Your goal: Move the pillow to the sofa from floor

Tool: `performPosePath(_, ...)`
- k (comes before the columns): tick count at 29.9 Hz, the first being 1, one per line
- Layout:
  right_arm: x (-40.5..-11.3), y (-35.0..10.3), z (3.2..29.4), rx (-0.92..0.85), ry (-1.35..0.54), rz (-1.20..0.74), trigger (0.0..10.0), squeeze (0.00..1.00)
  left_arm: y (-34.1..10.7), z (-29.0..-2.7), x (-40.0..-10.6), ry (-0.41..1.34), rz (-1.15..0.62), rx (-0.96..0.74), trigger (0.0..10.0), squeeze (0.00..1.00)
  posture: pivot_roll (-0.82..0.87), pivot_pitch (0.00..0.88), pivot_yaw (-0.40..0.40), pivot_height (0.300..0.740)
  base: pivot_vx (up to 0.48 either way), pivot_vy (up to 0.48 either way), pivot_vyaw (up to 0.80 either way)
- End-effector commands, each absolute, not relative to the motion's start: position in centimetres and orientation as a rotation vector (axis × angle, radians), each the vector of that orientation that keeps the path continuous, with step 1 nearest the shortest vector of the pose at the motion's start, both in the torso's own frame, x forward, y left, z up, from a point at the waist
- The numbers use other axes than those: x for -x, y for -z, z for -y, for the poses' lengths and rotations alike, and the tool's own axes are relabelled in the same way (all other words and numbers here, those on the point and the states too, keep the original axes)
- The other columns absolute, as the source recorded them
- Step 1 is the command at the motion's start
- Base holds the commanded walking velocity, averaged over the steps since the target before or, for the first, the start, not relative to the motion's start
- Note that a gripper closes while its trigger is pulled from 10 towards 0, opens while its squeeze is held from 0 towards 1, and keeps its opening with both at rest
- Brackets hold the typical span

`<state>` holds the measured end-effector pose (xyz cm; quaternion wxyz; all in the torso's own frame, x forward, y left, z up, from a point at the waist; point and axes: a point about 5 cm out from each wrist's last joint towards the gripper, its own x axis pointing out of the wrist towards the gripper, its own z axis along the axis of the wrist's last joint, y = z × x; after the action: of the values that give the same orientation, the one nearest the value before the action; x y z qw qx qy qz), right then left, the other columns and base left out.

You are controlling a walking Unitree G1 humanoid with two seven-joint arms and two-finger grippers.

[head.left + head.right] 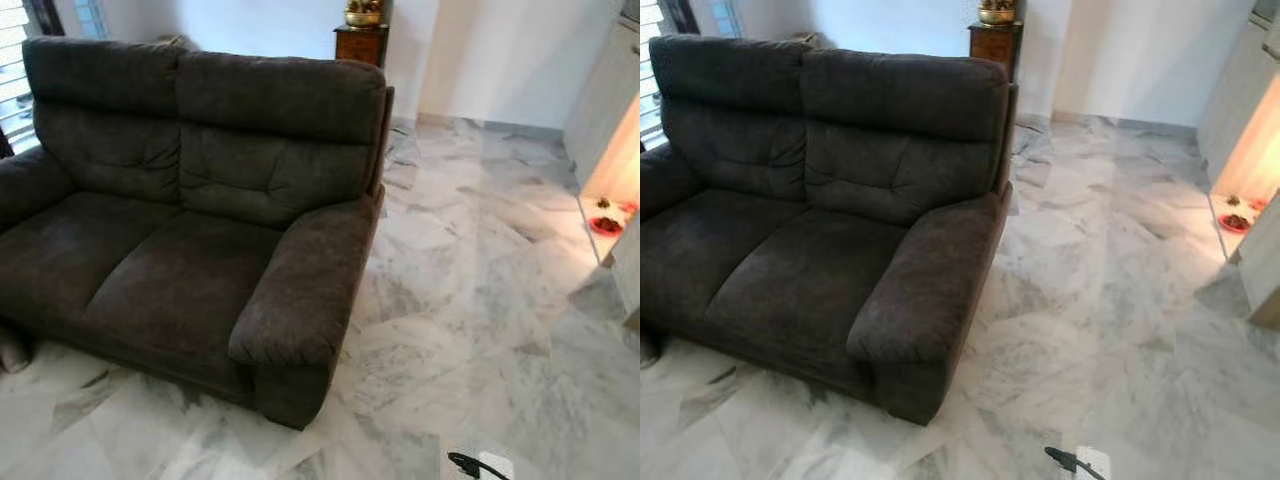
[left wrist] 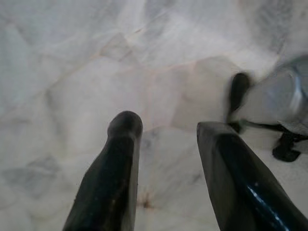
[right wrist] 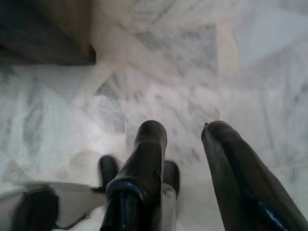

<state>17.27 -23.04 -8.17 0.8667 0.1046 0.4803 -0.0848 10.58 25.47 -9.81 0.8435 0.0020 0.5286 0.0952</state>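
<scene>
Two empty grippers, left gripper [image 2: 166,144] and right gripper [image 3: 185,144], are hanging fingers apart over the grey-veined white marble floor [image 1: 470,300]. Beside them the dark grey fabric two-seat sofa [image 1: 190,220] is waiting; a pillow would likely handle soft and light, best pinched at a corner.

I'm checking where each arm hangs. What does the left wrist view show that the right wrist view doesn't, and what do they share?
Left wrist view: the left gripper, fingers apart, hanging over pale marble floor, with a blurred silver robot part beside it.

Right wrist view: the right gripper, fingers apart, and the dark grey fabric sofa's base corner.

Both: grey-veined marble tiles beneath, nothing held.
</scene>
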Motion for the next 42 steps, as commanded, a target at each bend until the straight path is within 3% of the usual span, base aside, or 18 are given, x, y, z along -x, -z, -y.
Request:
performPosePath(1, -18.1, 8.0, 22.3, -0.237, 0.165, -0.984, 10.0, 0.00, 9.3, -25.9, -12.0, -0.208, -1.095, -0.018, 10.0, 0.00, 0.10, 0.000, 0.010, 0.740, 0.000, 0.480, 0.00)
performPosePath(7, -18.1, 8.0, 22.3, -0.239, 0.171, -0.989, 10.0, 0.00, 9.3, -24.3, -13.5, -0.190, -1.078, -0.012, 10.0, 0.00, 0.10, 0.000, 0.010, 0.740, 0.000, 0.480, 0.00)
performPosePath(15, -18.3, 8.0, 21.9, -0.251, 0.170, -0.984, 10.0, 0.00, 9.5, -23.7, -13.4, -0.178, -1.081, -0.023, 10.0, 0.00, 0.11, 0.000, 0.025, 0.740, 0.000, 0.480, 0.00)
performPosePath(29, -18.2, 8.0, 21.8, -0.245, 0.148, -0.990, 10.0, 0.00, 9.2, -26.1, -12.1, -0.214, -1.088, -0.029, 10.0, 0.00, 0.14, 0.000, 0.017, 0.740, 0.000, 0.480, 0.00)
performPosePath(42, -18.3, 8.0, 21.7, -0.237, 0.142, -0.992, 10.0, 0.00, 9.1, -25.5, -13.0, -0.201, -1.073, -0.027, 10.0, 0.00, 0.14, 0.000, 0.015, 0.740, 0.000, 0.480, 0.00)
